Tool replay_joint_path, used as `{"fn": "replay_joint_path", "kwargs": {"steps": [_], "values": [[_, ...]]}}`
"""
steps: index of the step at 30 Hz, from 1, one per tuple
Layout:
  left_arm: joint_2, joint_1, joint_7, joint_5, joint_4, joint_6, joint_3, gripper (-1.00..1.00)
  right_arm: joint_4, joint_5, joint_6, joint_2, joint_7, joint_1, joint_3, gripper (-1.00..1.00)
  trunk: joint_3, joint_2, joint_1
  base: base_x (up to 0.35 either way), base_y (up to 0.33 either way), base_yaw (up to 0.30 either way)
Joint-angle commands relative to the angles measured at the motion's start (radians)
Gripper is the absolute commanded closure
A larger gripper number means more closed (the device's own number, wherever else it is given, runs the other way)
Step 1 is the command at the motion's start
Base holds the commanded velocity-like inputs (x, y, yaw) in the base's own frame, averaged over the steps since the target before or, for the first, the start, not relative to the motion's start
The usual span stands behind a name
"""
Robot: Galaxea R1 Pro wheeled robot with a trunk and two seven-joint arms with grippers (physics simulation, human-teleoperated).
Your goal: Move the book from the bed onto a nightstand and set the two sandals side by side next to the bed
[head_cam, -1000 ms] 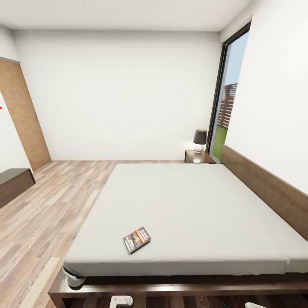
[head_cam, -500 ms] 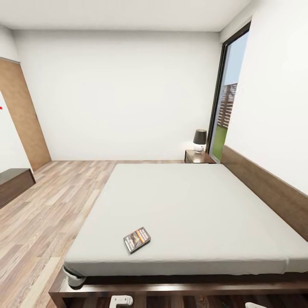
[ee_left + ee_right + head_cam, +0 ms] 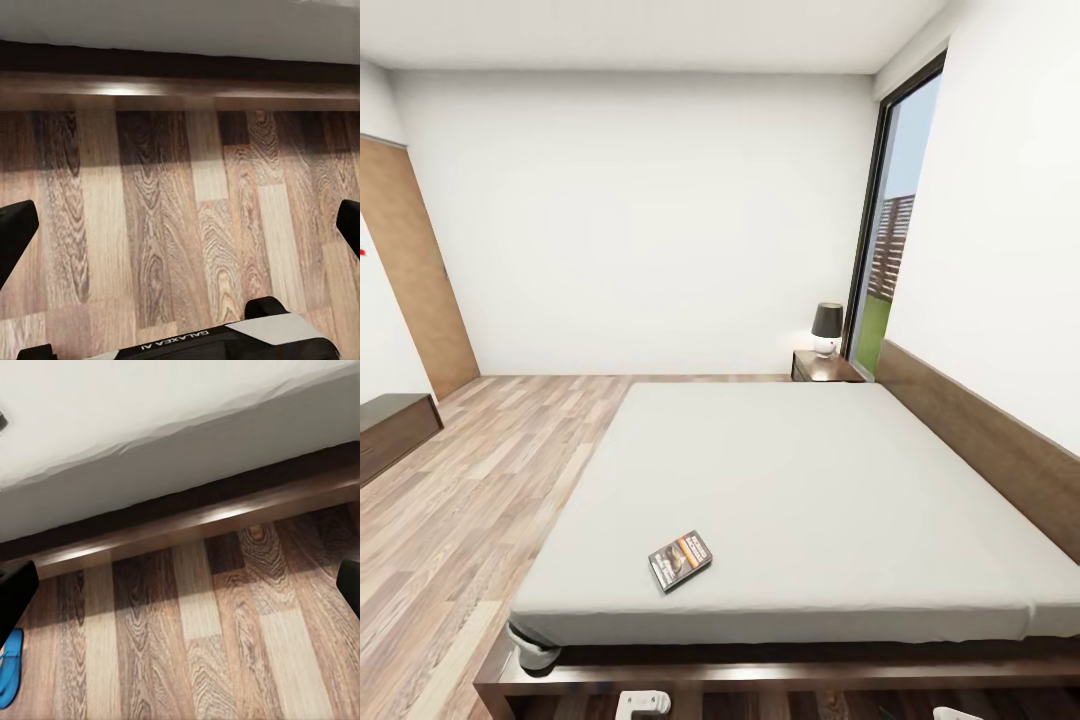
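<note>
The white-walled bedroom with its wood-plank floor [image 3: 470,480] takes up the head view, and the large low bed [image 3: 800,500], a dark brown frame under a bare light-grey mattress, spreads across the lower centre and right of the frame. The small thin paperback book with a dark cover and orange band [image 3: 680,560] lies flat on the mattress at lower centre, close to the near edge, which looks like a convenient reach from where the robot stands at the bed's side. A boxy dark brown nightstand [image 3: 825,367] sits at the far corner of the bed, right of centre, beside the tall dark-framed window [image 3: 890,250]; a small lamp with a dark shade [image 3: 826,327] stands on its top, so the book would probably have to go on whatever bare top remains, too small here to judge. In the right wrist view a bright blue flat sandal [image 3: 9,679] peeks in at the lower left edge, lying on the floor planks just out from the bed frame; its partner cannot be made out. The left gripper [image 3: 180,225] hangs over bare floor before the bed's base, its two dark fingertips [image 3: 15,232] wide apart at opposite edges, holding nothing. The right gripper [image 3: 180,589] is likewise spread and empty, apparently because no pick has begun.
</note>
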Motion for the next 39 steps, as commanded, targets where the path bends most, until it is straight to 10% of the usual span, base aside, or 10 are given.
{"fn": "replay_joint_path", "kwargs": {"steps": [1,39], "values": [[0.0,0.0,-0.002,-0.009,-0.001,-0.002,0.008,-1.0,0.002,-0.01,-0.003,0.0,0.004,0.0,0.008,-1.0,0.0,-0.001,0.0,0.0,0.0,0.0],[0.006,0.0,-0.004,-0.009,-0.001,-0.003,0.013,-1.0,0.001,-0.01,-0.003,0.0,0.005,0.0,0.008,-1.0,0.0,-0.001,0.0,0.069,0.0,0.0]]}}
